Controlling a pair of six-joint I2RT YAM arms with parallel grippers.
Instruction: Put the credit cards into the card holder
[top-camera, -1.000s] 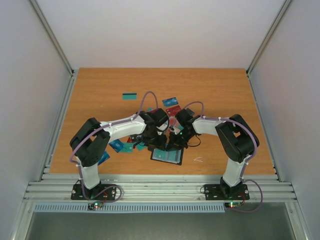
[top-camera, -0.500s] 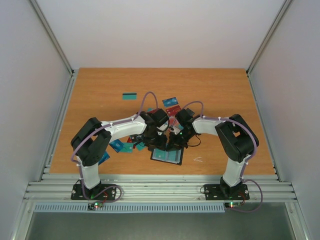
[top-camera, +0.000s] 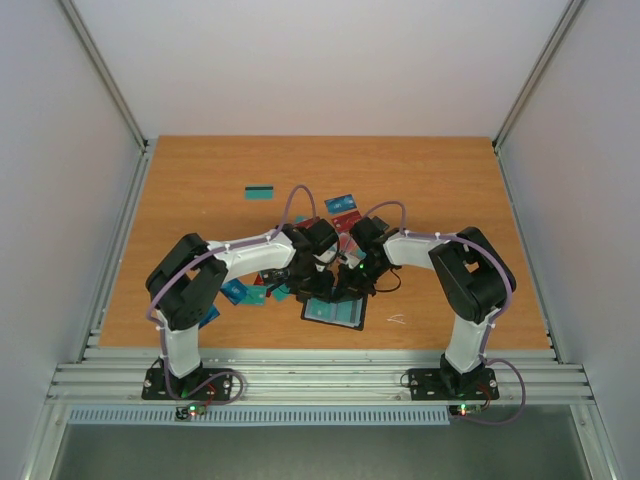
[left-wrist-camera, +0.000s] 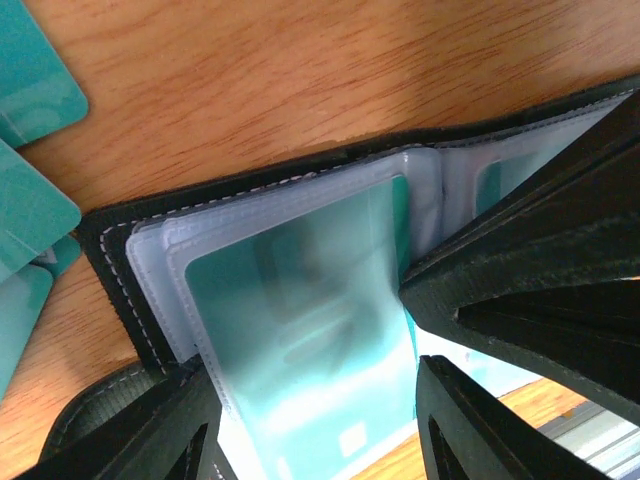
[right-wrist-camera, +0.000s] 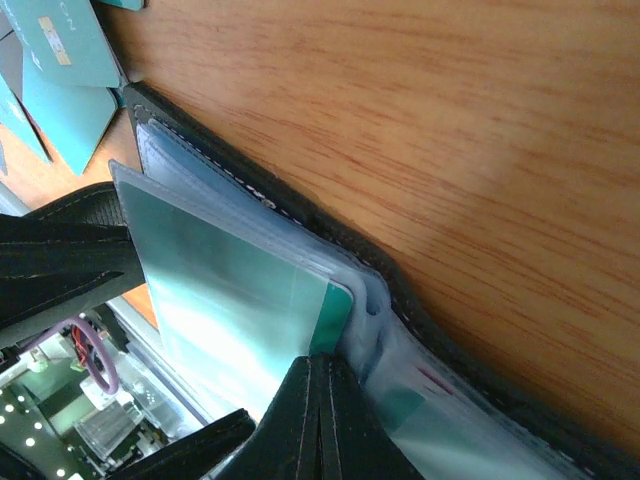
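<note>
Our left gripper stands half spread, its fingers bracketing a teal card by the long edges. We judge this a hold for steering it into a clear sleeve of the card holder. Our right gripper, pinched shut, presses at the sleeve's mouth, probably to pin the holder open at the near centre of the table. Just beyond, loose credit cards lie heaped, awaiting their turn, with one striped card alone at far left.
</note>
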